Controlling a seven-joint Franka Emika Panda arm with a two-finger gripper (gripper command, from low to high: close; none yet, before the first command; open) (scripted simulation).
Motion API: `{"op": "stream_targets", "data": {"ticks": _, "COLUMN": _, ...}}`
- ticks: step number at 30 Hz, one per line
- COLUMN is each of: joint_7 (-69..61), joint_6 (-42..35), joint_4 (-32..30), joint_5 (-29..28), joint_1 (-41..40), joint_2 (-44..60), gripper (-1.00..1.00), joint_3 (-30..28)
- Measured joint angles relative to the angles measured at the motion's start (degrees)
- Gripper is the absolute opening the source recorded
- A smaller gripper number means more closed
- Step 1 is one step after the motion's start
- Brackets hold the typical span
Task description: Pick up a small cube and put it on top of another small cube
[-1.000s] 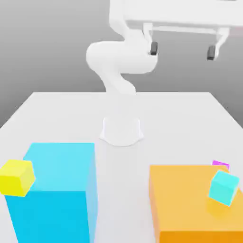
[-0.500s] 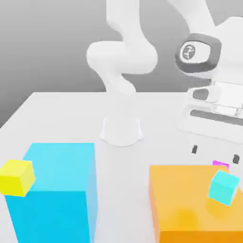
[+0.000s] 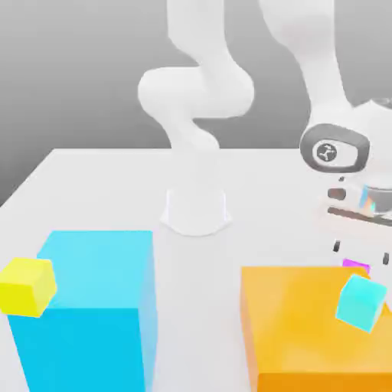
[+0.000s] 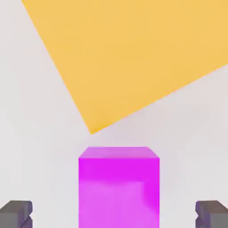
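A small magenta cube [image 3: 356, 266] peeks out on the table just behind the big orange block [image 3: 314, 329], at the exterior view's right. My gripper [image 3: 360, 253] hangs directly over it, fingers spread wide and pointing down, one fingertip [image 3: 336, 246] on each side. In the hand view the magenta cube [image 4: 119, 187] sits centred between my two dark fingertips [image 4: 16, 213], apart from both, with a corner of the orange block [image 4: 133, 58] beyond it. The gripper [image 4: 114, 216] is open and holds nothing.
A small light-cyan cube [image 3: 360, 302] rests tilted on top of the orange block. A big cyan block [image 3: 96, 306] stands at the exterior view's left with a small yellow cube [image 3: 27, 286] on top of it. The arm's white base [image 3: 197, 210] sits mid-table.
The hand has swung down from high above to just over the magenta cube behind the orange block. Its fingers stayed open. No cube has moved.
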Motion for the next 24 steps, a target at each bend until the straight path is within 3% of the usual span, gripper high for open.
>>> {"op": "stream_targets", "data": {"ticks": 5, "joint_7": 8.4, "joint_6": 3.2, "joint_4": 2.3, "joint_5": -11.1, "joint_1": 8.7, "joint_2": 6.2, "gripper": 0.0, "joint_3": -10.9}}
{"op": "stream_targets", "data": {"ticks": 6, "joint_7": 10.1, "joint_6": 3.8, "joint_4": 2.7, "joint_5": -13.3, "joint_1": 10.4, "joint_2": 7.4, "gripper": -1.0, "joint_3": -13.0}}
{"op": "stream_targets", "data": {"ticks": 13, "joint_7": 10.4, "joint_6": 4.1, "joint_4": 2.8, "joint_5": -13.7, "joint_1": 10.8, "joint_2": 7.7, "gripper": -1.0, "joint_3": -13.5}}
{"op": "stream_targets", "data": {"ticks": 24, "joint_7": -7.4, "joint_6": -2.7, "joint_4": -1.0, "joint_5": 8.2, "joint_1": -3.8, "joint_2": -5.3, "gripper": -1.0, "joint_3": 5.7}}
